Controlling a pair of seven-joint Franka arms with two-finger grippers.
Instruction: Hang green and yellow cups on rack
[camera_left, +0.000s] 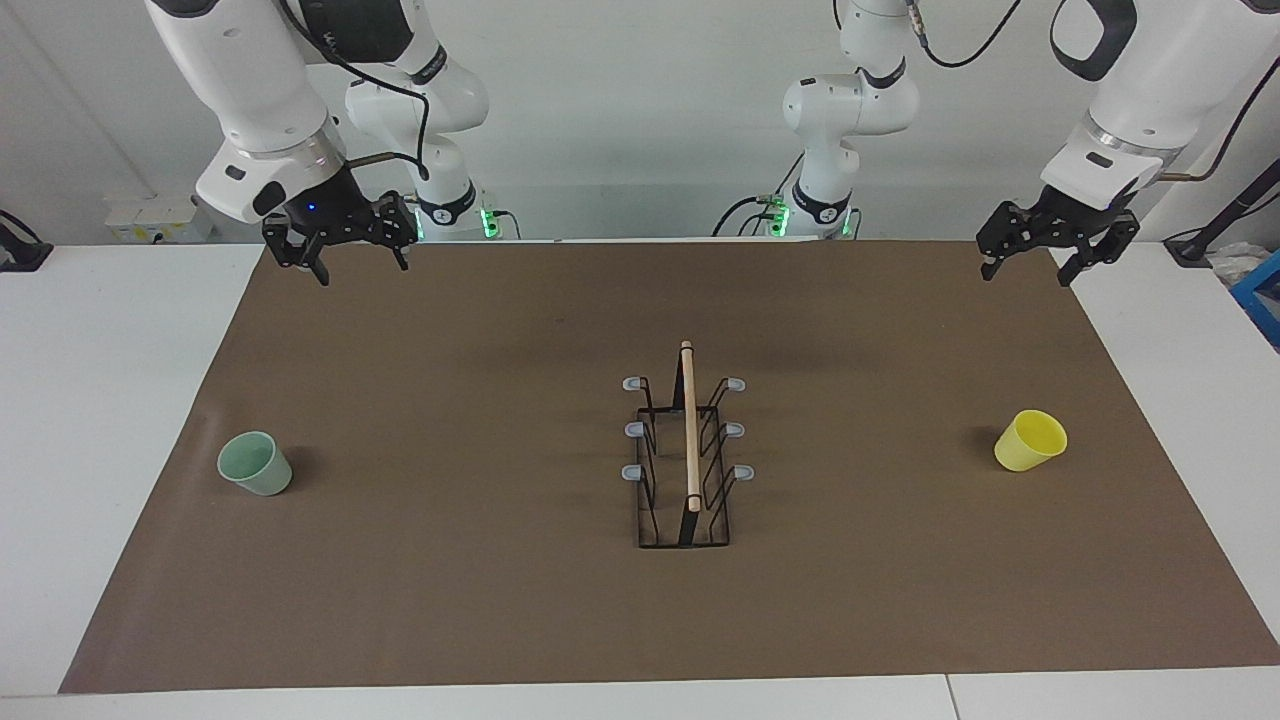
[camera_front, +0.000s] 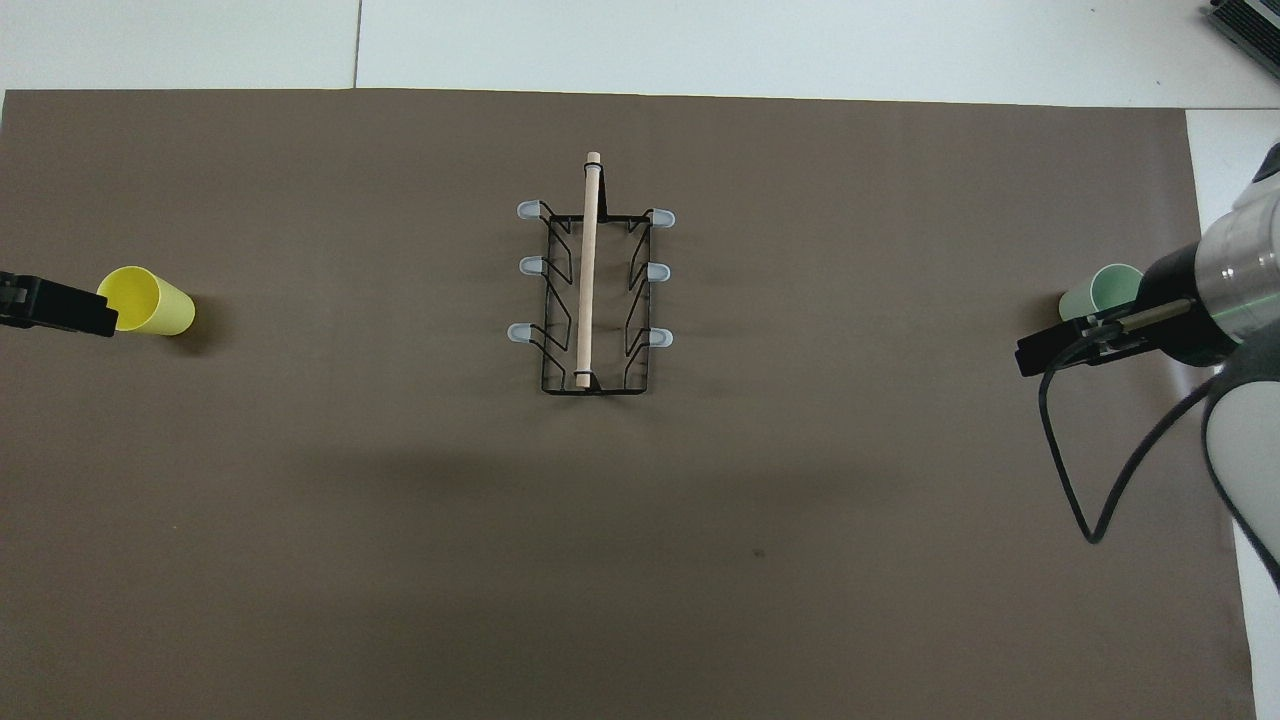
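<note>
Facing view: rack (camera_left: 685, 455) upright at the middle of the brown mat (camera_left: 500, 620), wooden rod (camera_left: 690, 425) along its top, pointing toward the robots and away from them. Six grey-tipped prongs, three on each side, all bare. Green cup (camera_left: 255, 464) standing upright on the mat toward the right arm's end of the table, mouth up, well apart from the rack. Yellow cup (camera_left: 1031, 440) toward the left arm's end, standing upright with its mouth up, also well apart from the rack.

Right gripper (camera_left: 340, 245) up in the air over the mat on the green cup's side, fingers spread apart, holding nothing. Left gripper (camera_left: 1055, 250) raised over the mat on the yellow cup's side, fingers likewise apart and empty. White table (camera_left: 110, 400) around the mat.
</note>
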